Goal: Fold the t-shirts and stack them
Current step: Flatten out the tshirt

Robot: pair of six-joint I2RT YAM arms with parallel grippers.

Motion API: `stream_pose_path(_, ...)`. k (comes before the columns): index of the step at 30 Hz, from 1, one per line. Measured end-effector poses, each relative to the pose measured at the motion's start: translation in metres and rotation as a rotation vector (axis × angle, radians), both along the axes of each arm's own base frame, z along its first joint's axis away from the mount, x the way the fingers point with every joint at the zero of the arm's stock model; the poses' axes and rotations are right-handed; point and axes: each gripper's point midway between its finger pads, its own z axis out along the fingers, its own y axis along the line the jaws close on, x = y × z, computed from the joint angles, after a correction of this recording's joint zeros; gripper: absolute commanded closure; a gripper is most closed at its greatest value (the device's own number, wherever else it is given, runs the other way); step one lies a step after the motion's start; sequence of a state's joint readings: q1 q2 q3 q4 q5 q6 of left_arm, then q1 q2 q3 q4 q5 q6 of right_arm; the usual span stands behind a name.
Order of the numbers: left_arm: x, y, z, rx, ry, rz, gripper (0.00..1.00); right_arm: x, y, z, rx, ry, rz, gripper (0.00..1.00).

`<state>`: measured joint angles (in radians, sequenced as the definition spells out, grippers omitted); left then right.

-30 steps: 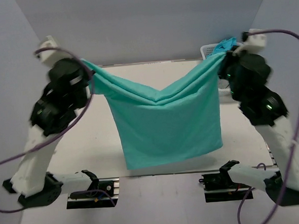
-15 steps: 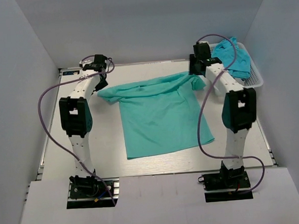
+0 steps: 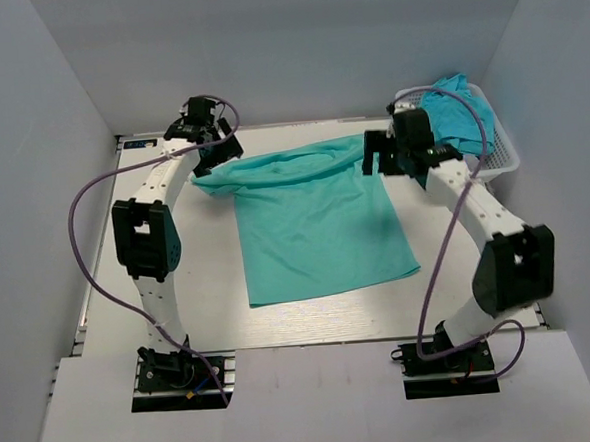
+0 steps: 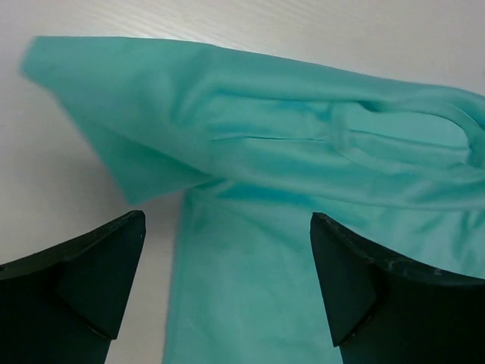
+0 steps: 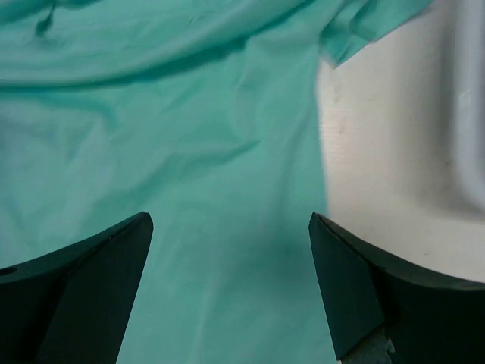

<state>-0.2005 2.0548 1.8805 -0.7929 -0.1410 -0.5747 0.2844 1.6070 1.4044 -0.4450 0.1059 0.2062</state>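
One teal t-shirt point(image 3: 320, 224) lies spread on the white table, its top edge and sleeves bunched into folds at the far side. My left gripper point(image 3: 217, 152) hovers open above the shirt's left sleeve; the left wrist view shows that gripper point(image 4: 227, 292) wide apart over the fabric point(image 4: 303, 144), nothing between its fingers. At the shirt's right shoulder my right gripper point(image 3: 383, 157) also stands open. The right wrist view has that gripper point(image 5: 231, 292) above the cloth point(image 5: 174, 152) near its right edge. Another, bluer t-shirt point(image 3: 456, 111) lies heaped in the basket.
A white mesh basket point(image 3: 499, 156) stands at the table's far right corner, close behind the right arm. Purple cables loop off both arms. Bare table point(image 3: 179, 288) surrounds the shirt on the left and near sides. Grey walls close in the workspace.
A second ago both grippers held the shirt stretched in the air. It now lies on the table, both grippers have opened, and the arms reach over its far edge.
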Motion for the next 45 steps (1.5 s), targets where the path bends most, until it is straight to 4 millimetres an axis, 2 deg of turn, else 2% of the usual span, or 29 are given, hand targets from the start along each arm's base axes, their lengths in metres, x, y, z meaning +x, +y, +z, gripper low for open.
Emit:
stream_pose_path(3,0.008,-0.033,-0.009,-0.057,-0.015,-0.1,0.0,-0.051,0.016,-0.026,0.066,0.075,0.057,0.1)
stream_pose_path(5,0.014,-0.055,-0.026,-0.083,0.004,-0.159,0.0,-0.094,0.024,-0.062,0.09,0.179,0.097,0.1)
stream_pose_path(6,0.017,-0.064,-0.035,-0.091,0.011,-0.18,0.0,-0.107,0.025,-0.073,0.093,0.214,0.104,0.1)
stream_pose_path(9,0.018,-0.083,-0.07,-0.101,0.058,-0.23,0.0,-0.162,0.018,-0.123,0.088,0.381,0.098,0.1)
stream_pose_path(11,0.009,-0.089,-0.093,-0.091,0.103,-0.248,0.0,-0.184,0.012,-0.141,0.084,0.453,0.077,0.1)
stream_pose_path(13,-0.003,-0.088,-0.11,-0.076,0.144,-0.256,0.0,-0.193,0.009,-0.15,0.085,0.484,0.056,0.1)
stream_pose_path(15,-0.009,-0.084,-0.107,-0.072,0.138,-0.245,0.0,-0.196,0.007,-0.156,0.081,0.501,0.038,0.1)
stream_pose_path(18,-0.031,-0.07,-0.111,-0.043,0.167,-0.199,0.0,-0.192,0.005,-0.17,0.053,0.544,0.008,0.1)
stream_pose_path(20,-0.059,-0.058,-0.116,-0.012,0.207,-0.154,0.0,-0.177,0.005,-0.173,0.02,0.554,-0.017,0.1)
stream_pose_path(22,-0.096,-0.044,-0.119,0.005,0.251,-0.101,0.0,-0.155,0.005,-0.174,-0.023,0.554,-0.042,0.1)
stream_pose_path(25,-0.171,-0.031,-0.125,0.01,0.369,-0.066,0.0,-0.113,0.008,-0.177,-0.071,0.539,-0.066,0.1)
stream_pose_path(27,-0.215,-0.038,-0.125,-0.023,0.431,-0.092,0.0,-0.079,0.012,-0.176,-0.092,0.523,-0.079,0.1)
stream_pose_path(30,-0.274,-0.068,-0.122,-0.129,0.539,-0.211,0.0,-0.013,0.019,-0.175,-0.111,0.467,-0.095,0.1)
stream_pose_path(33,-0.306,-0.093,-0.114,-0.186,0.613,-0.313,0.0,0.038,0.03,-0.167,-0.095,0.409,-0.078,0.1)
stream_pose_path(35,-0.306,-0.102,-0.099,-0.181,0.615,-0.348,0.0,0.063,0.035,-0.161,-0.088,0.361,-0.06,0.1)
stream_pose_path(37,-0.286,-0.108,-0.076,-0.162,0.552,-0.353,0.0,0.067,0.037,-0.152,-0.091,0.338,-0.042,0.1)
stream_pose_path(38,-0.269,-0.11,-0.061,-0.149,0.493,-0.346,0.0,0.066,0.037,-0.146,-0.09,0.328,-0.035,0.1)
stream_pose_path(40,-0.246,-0.109,-0.038,-0.135,0.399,-0.326,0.0,0.058,0.036,-0.132,-0.087,0.311,-0.017,0.1)
stream_pose_path(42,-0.233,-0.1,-0.024,-0.1,0.329,-0.29,0.0,0.044,0.035,-0.113,-0.075,0.284,-0.004,0.1)
stream_pose_path(45,-0.232,-0.076,-0.025,-0.016,0.327,-0.217,0.0,0.013,0.032,-0.085,-0.048,0.251,0.018,0.1)
